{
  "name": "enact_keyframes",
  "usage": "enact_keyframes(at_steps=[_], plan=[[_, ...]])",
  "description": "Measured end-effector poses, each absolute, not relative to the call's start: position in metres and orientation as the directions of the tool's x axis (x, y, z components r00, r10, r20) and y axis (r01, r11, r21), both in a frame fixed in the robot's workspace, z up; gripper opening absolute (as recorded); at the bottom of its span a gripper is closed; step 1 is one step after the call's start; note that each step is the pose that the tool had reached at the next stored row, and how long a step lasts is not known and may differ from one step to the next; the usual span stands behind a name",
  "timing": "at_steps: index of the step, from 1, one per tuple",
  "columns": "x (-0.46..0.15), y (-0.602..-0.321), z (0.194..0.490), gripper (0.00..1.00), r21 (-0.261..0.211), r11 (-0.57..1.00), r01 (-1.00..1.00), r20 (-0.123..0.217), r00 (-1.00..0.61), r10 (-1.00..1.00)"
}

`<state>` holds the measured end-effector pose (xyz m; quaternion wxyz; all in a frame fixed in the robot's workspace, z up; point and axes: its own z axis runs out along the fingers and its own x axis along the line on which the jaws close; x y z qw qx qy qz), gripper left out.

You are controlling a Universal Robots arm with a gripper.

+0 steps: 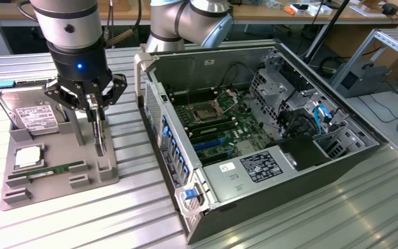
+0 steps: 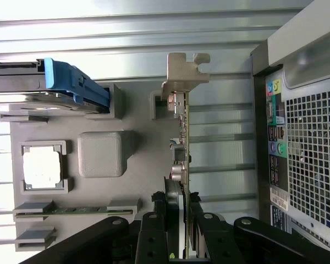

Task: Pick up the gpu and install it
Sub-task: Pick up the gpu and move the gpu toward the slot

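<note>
Claw (image 1: 94, 111) (image 2: 179, 202) is over the grey tray (image 1: 60, 148) (image 2: 137, 165), which sits on the table (image 1: 323, 207) (image 2: 126, 33) towards the edge at the exterior view's left. Its fingers (image 2: 157, 231) are pinching the gpu (image 1: 101, 136) (image 2: 180, 137) from both flat sides. The gpu stands on edge along the tray's edge nearest the open computer case (image 1: 206, 62) (image 2: 313, 137). It is possibly still seated in the slot, hard to tell. The hard drive (image 1: 37, 111) (image 2: 22, 82), processor chip (image 1: 29, 155) (image 2: 42, 168) and RAM stick (image 1: 50, 169) (image 2: 77, 209) are in the tray.

Stock: one gpu (image 1: 100, 136), one hard drive (image 1: 37, 111), one processor chip (image 1: 28, 156), one RAM stick (image 1: 54, 169), one grey holder tray (image 1: 60, 193), one open computer case (image 1: 296, 207).
</note>
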<state>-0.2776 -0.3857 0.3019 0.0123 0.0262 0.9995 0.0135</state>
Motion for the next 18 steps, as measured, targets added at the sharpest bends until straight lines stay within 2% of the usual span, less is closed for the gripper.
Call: enact_keyframes(at_steps=[18], plan=[[-0.2776, -0.3857, 0.3077, 0.27, 0.027, 0.998, 0.052, -0.024, -0.998, 0.053]])
